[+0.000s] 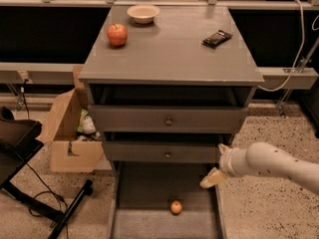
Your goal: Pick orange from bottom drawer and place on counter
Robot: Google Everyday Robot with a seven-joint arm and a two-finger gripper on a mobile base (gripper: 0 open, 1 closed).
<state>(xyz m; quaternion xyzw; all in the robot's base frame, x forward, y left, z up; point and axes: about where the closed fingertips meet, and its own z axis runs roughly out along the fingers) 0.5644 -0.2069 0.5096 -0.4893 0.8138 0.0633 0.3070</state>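
The small round orange [175, 207] lay on the flat grey floor of the pulled-out bottom drawer [144, 193], near its middle. My pale two-finger gripper [217, 164] hung over the drawer's right wall, up and to the right of the fruit and apart from it, spread wide and grasping nothing. Farther back, on the smooth grey counter [169, 54], sat a red apple [117, 34] on the left, a pale shallow bowl [143, 13] behind it, and a dark wrapped bar [217, 38] on the right.
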